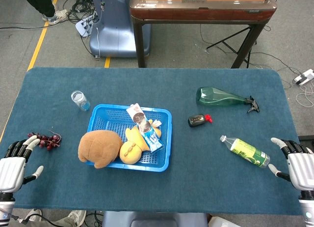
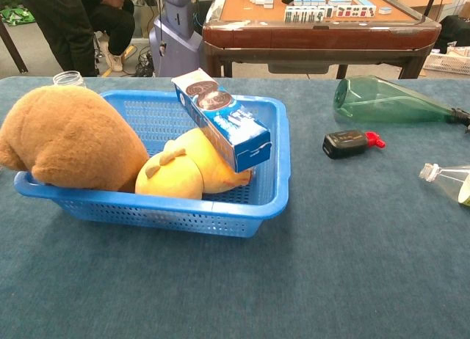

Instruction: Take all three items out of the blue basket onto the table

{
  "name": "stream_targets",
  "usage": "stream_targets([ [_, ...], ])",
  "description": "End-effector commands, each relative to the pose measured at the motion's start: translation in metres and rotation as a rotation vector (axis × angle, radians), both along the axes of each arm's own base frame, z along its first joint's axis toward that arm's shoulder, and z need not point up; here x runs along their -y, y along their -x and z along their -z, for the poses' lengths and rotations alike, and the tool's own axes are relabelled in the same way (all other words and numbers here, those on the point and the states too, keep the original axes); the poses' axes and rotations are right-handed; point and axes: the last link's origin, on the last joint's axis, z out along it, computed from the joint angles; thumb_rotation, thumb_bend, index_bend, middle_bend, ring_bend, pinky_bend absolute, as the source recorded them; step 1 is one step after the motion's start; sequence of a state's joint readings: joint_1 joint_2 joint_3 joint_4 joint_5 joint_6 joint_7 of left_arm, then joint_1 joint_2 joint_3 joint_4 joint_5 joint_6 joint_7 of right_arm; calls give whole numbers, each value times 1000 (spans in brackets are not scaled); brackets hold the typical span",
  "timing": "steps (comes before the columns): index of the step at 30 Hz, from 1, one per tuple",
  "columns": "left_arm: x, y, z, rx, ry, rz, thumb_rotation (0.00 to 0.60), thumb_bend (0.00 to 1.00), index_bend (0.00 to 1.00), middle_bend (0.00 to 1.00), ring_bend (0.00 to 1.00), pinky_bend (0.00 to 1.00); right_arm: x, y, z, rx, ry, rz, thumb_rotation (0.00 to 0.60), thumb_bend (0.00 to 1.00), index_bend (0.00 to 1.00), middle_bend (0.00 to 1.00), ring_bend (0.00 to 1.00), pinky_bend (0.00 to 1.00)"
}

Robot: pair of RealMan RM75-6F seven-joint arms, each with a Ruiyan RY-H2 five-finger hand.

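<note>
A blue basket point(image 1: 105, 117) point(image 2: 273, 179) stands mid-table. A brown plush point(image 1: 99, 147) point(image 2: 70, 138) hangs over its front left corner. A yellow plush duck point(image 1: 132, 145) point(image 2: 188, 169) lies inside it, and a blue and white box point(image 1: 145, 127) point(image 2: 224, 118) leans across the duck. My left hand point(image 1: 13, 164) is at the table's front left corner, fingers spread, holding nothing. My right hand point(image 1: 297, 163) is at the front right corner, fingers apart and empty. Both hands are far from the basket, and neither shows in the chest view.
Dark grapes point(image 1: 45, 139) lie beside my left hand. A small jar point(image 1: 79, 99) point(image 2: 67, 78) stands behind the basket's left. A green spray bottle point(image 1: 222, 97) point(image 2: 385, 100), a black and red gadget point(image 1: 198, 120) point(image 2: 349, 142) and a lying drink bottle point(image 1: 245, 152) point(image 2: 446, 179) are on the right.
</note>
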State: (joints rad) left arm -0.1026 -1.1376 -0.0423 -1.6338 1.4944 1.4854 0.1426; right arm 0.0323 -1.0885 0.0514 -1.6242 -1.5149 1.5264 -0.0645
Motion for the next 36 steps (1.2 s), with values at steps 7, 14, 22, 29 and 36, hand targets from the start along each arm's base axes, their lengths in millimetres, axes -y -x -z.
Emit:
stream_targets([
  [7, 0, -2, -2, 8, 2, 11, 600, 271, 181, 126, 115, 90, 0, -4, -4, 11, 7, -23, 600, 125, 248, 305, 257, 308],
  [14, -4, -5, -2, 24, 6, 32, 600, 271, 181, 126, 115, 90, 1, -5, -8, 15, 31, -26, 600, 124, 247, 296, 257, 308],
  [22, -19, -20, -2, 105, 70, 120, 600, 272, 171, 126, 113, 90, 4, -9, -8, 27, 35, -39, 600, 124, 248, 290, 257, 308],
  [29, -41, -43, 6, 185, 211, 242, 569, 270, 122, 126, 100, 90, 6, -10, -10, 25, 44, -38, 600, 124, 248, 286, 257, 308],
  [36, -61, -74, 18, 219, 348, 366, 288, 250, 10, 84, 74, 90, 8, -14, -13, 16, 54, -43, 600, 125, 248, 283, 257, 308],
])
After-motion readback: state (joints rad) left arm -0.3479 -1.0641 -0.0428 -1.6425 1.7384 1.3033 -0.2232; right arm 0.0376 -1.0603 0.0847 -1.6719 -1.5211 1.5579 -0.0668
